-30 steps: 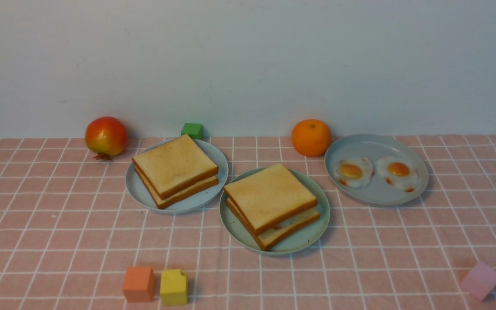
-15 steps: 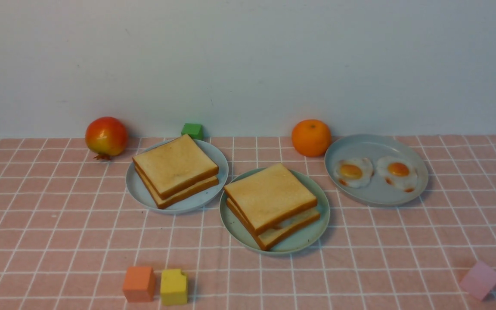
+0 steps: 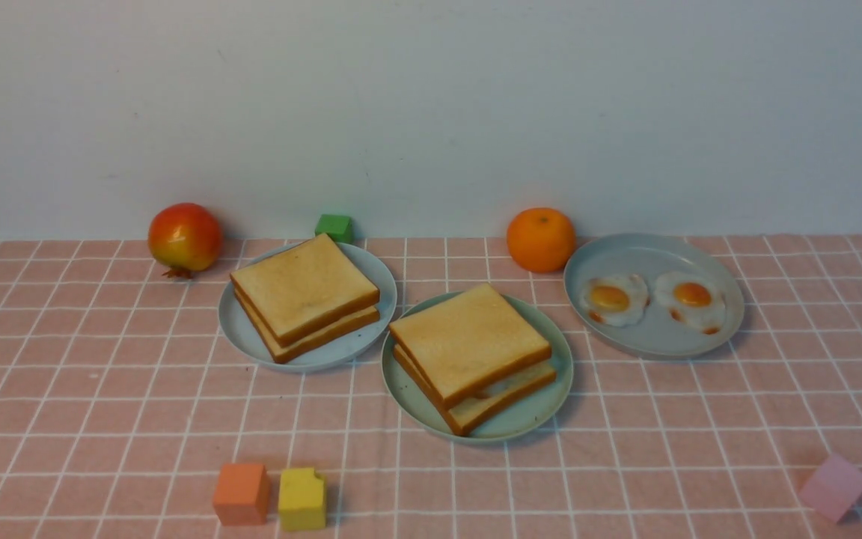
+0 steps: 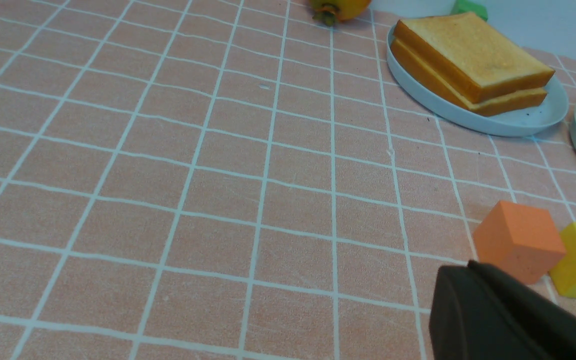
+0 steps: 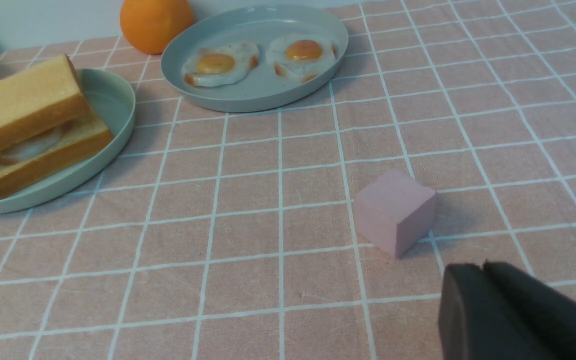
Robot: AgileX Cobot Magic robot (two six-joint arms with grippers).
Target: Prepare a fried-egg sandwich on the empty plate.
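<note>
The fried-egg sandwich (image 3: 472, 355) lies on the mint-green plate (image 3: 551, 408) in the middle of the cloth: two toast slices with a white egg (image 5: 33, 145) between them. Neither arm shows in the front view. In the left wrist view my left gripper (image 4: 469, 265) is shut and holds nothing, low over the cloth beside an orange cube (image 4: 518, 240). My right gripper (image 5: 483, 266) hovers just short of a pink cube (image 5: 395, 210), its fingers pressed together with nothing between them.
A grey-blue plate (image 3: 240, 337) at the left carries a plain toast stack (image 3: 304, 296). Another grey-blue plate (image 3: 655, 340) at the right holds two fried eggs (image 3: 613, 298). An orange (image 3: 541, 239), a red fruit (image 3: 184, 237), a green block (image 3: 334, 226) and a yellow cube (image 3: 301, 498) lie around.
</note>
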